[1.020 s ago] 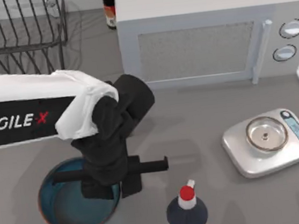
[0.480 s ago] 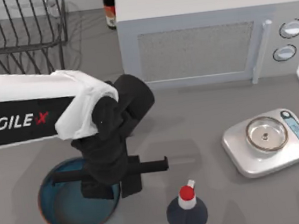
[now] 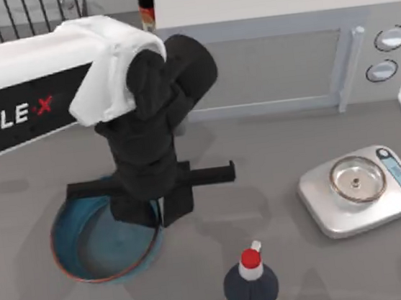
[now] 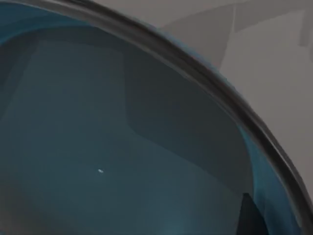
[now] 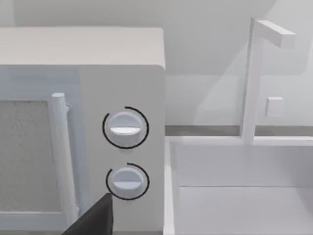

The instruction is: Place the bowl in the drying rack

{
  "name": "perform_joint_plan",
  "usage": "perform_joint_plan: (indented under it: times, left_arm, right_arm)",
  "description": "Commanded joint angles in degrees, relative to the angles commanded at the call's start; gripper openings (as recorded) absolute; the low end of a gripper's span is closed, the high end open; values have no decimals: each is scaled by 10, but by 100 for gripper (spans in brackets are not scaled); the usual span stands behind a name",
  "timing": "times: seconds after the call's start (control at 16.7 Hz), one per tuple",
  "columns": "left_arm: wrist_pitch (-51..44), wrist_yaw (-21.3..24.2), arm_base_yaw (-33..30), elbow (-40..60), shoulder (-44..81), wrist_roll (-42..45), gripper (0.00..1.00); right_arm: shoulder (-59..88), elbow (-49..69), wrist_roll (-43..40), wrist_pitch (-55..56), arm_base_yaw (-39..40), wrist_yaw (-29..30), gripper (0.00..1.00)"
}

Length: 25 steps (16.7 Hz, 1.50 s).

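Left gripper (image 3: 161,216) clamped on bowl (image 3: 88,246) at right rim, bowl hanging below it; rack (image 3: 18,15) far behind; carry level, clear bottle (image 3: 251,285), tilt between tines

Top view looks obliquely down on the table (image 3: 273,149) from above, mid height; left wrist view sits very close over the bowl (image 4: 122,147), also seen in top view (image 3: 89,249); right wrist view faces the microwave (image 5: 122,63) front, level, shared with top view (image 3: 279,11).
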Motion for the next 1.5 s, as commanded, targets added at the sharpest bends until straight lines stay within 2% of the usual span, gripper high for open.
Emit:
perform_joint_plan:
  times: [0.36, 0.54, 0.78, 0.96, 1.14, 1.32, 1.5]
  left_arm:
    - [-231, 0, 0, 189, -27, -1, 0]
    - [-278, 0, 1, 237, -43, 0, 0]
    - [-281, 0, 2, 241, -45, 0, 0]
    - [-273, 1, 7, 237, -48, 5, 0]
    - [-221, 10, 43, 214, -86, 34, 0]
    - [-123, 26, 109, 167, -149, 86, 0]
    - [13, 44, 194, 98, -225, 153, 0]
  right_arm:
    - [0, 0, 0, 0, 0, 0, 100]
    - [0, 0, 0, 0, 0, 0, 100]
    - [0, 0, 0, 0, 0, 0, 100]
    - [0, 0, 0, 0, 0, 0, 100]
    - [0, 0, 0, 0, 0, 0, 100]
    - [0, 0, 0, 0, 0, 0, 100]
    - [0, 0, 0, 0, 0, 0, 100]
